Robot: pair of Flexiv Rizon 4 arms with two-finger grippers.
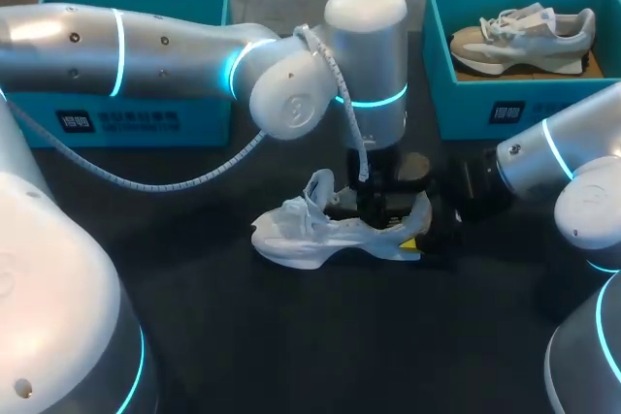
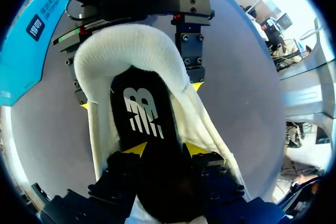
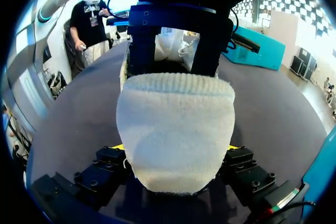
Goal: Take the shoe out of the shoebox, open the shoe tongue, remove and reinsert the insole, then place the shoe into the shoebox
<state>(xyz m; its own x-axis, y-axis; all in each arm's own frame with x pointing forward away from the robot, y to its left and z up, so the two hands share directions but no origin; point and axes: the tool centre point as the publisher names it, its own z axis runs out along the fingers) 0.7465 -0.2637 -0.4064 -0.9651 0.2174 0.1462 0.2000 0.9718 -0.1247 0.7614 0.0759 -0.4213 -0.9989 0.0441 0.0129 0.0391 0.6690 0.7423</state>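
A white shoe (image 1: 301, 238) lies on the black table, toe to the left. My right gripper (image 1: 434, 230) is shut on its heel, one finger on each side; in the right wrist view the knitted heel (image 3: 176, 124) fills the space between the fingers of that gripper (image 3: 176, 148). My left gripper (image 1: 374, 206) points down into the shoe's mouth. Seen from the left wrist, its fingers (image 2: 165, 149) stand apart just above the black insole (image 2: 142, 114), which lies inside the white collar (image 2: 131, 40). The toe end of the insole is hidden.
A teal shoebox (image 1: 136, 118) stands at the back left, partly behind my left arm. Another teal box (image 1: 466, 104) at the back right holds a beige shoe (image 1: 524, 36). The left arm's grey cable (image 1: 146, 181) droops in the air above the table left of the shoe.
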